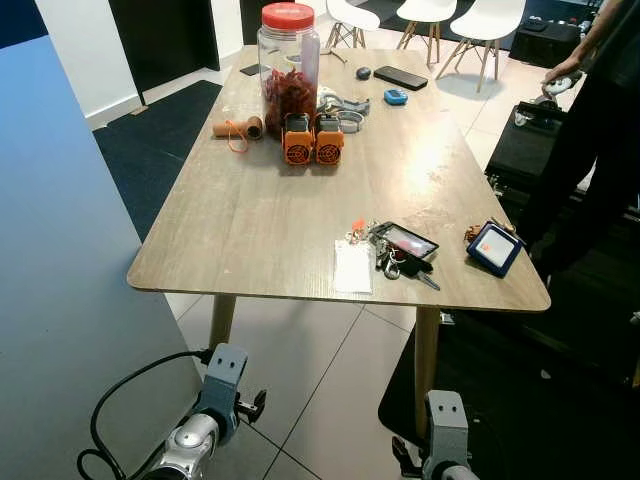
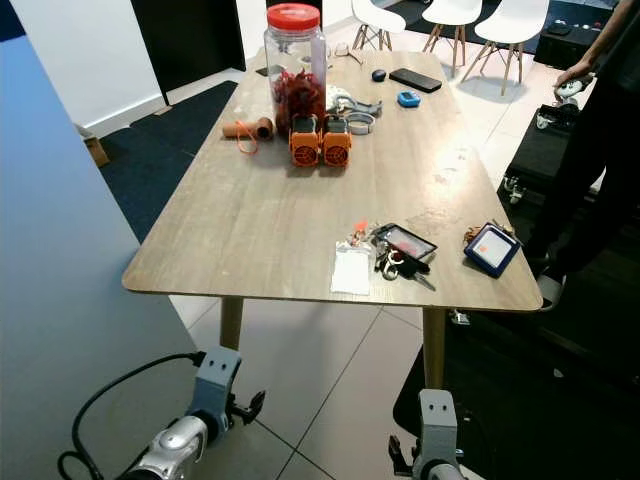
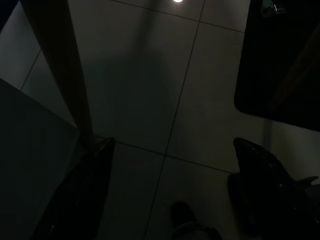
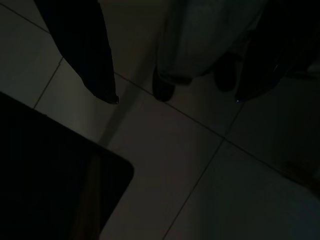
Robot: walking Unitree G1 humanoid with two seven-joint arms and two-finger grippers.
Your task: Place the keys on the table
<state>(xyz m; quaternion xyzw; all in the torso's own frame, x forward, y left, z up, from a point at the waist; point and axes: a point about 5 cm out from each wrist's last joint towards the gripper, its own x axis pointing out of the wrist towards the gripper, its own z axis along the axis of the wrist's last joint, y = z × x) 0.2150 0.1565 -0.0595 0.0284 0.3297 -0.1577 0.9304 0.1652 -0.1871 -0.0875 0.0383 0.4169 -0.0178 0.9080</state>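
A bunch of keys (image 1: 392, 262) lies on the wooden table (image 1: 260, 220) near its front edge, beside a white tag (image 1: 352, 267) and a flat black device (image 1: 405, 241). Both silver arms hang low in front of the table, the left arm (image 1: 215, 400) and the right arm (image 1: 445, 430) below the tabletop. In the dark left wrist view my left gripper (image 3: 172, 145) stands open over floor tiles, holding nothing. My right gripper (image 4: 175, 100) is also open and empty above the tiles.
A red-lidded jar (image 1: 288, 65), two orange units (image 1: 312, 140), a cardboard roll (image 1: 238, 128) and a phone (image 1: 400, 77) sit farther back. A blue case (image 1: 494, 248) lies at the front right corner. A person (image 1: 600, 120) stands to the right. White chairs (image 1: 480, 25) are behind.
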